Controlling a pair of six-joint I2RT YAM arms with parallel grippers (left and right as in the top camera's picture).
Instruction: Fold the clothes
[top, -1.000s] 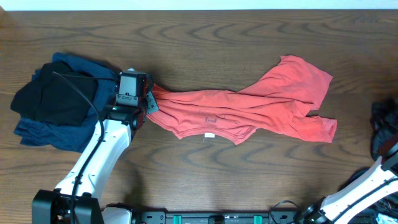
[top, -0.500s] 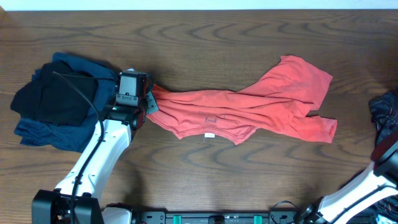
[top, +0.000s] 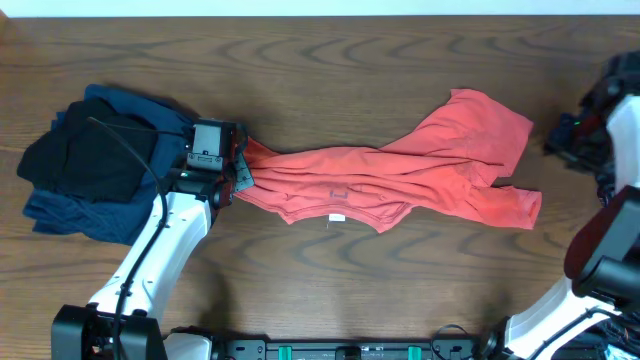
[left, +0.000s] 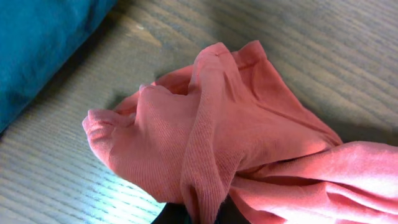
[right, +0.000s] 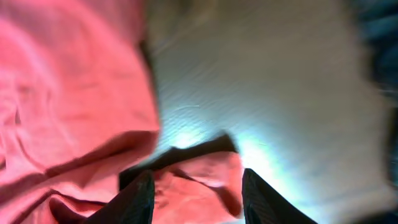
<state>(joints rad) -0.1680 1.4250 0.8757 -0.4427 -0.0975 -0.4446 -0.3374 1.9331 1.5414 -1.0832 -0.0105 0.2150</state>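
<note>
Shirt (top: 400, 175), coral-red, lies rumpled in a long band across the middle of the worktop (top: 330, 60). Its wide end sits up and to the right, a sleeve lies at the lower right, and a small white label shows at the near hem. The left end of the shirt narrows to a point just right of the pile (top: 80, 175), a heap of navy and black garments at the worktop's left side. Left arm (top: 165, 240) rises from the near-left edge, its white link slanting up and to the right, and its black wrist head sits at the pile's right edge. Left fingers (top: 242, 172) are at the narrowed end of the shirt. In the left wrist view the fabric bunches in thick folds right at the lower frame edge, where only a dark sliver of the fingers shows; they are pressed together, pinching the shirt (left: 211, 137). A teal-blue garment fills that view's upper left corner, beside the bunch but not touching it. Right arm (top: 600, 255) comes up from the near-right corner, runs along the right edge, and turns its dark head inward at the upper right, aimed left towards the shirt's wide end but clear of it. The right wrist view is blurred. Right fingers (right: 140, 198) are spread with nothing between them, over the shirt's sleeve and bare wood. They do not touch the cloth.
</note>
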